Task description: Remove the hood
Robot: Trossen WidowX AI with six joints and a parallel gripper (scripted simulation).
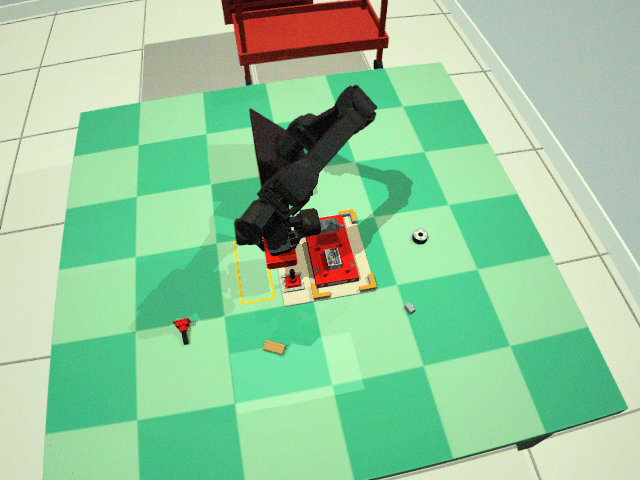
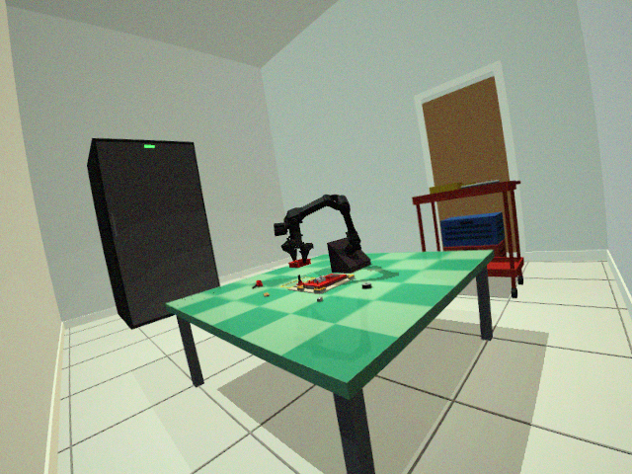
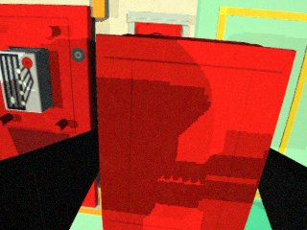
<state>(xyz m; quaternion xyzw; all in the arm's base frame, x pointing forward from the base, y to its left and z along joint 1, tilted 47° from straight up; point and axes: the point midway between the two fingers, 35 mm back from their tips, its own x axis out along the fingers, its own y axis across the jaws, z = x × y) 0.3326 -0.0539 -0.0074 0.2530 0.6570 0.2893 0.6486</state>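
Hood: the red hood (image 1: 280, 262) (image 2: 299, 264) (image 3: 192, 120) is off the toy car (image 1: 338, 276) (image 2: 332, 280) (image 3: 79, 101) and held up in the air, above the green checkered counter (image 1: 377, 423) (image 2: 306, 316).
End effector: the black end effector (image 1: 281, 248) (image 2: 298, 259) (image 3: 179, 146) points down, its fingers set wide and gripping the hood from two opposite sides.
Marked area: a yellow outline (image 1: 237, 268) (image 3: 261, 11) lies on the counter beside the cream board (image 1: 297, 298); in the top view the hood covers part of its edge nearest the board.
Toy car: it sits on the board between orange corner pieces (image 1: 369, 283), with a grey engine block (image 1: 332, 257) (image 3: 24, 83) exposed on the red body.
Stick piece: a small red piece with a black upright (image 1: 292, 281) stands in a grey frame on the board, between the car and the outline.
Loose parts: a red-and-black piece (image 1: 181, 325) (image 2: 258, 282), an orange block (image 1: 273, 347) (image 2: 266, 294), a small grey block (image 1: 409, 308) (image 2: 320, 299) and a round ring-like part (image 1: 415, 239) (image 2: 366, 285) lie on the counter, all apart from the board.
Room: a red cart (image 1: 310, 54) (image 2: 464, 193) carries a blue box (image 2: 472, 230) on a lower level; a tall dark cabinet (image 2: 158, 219) stands by the wall.
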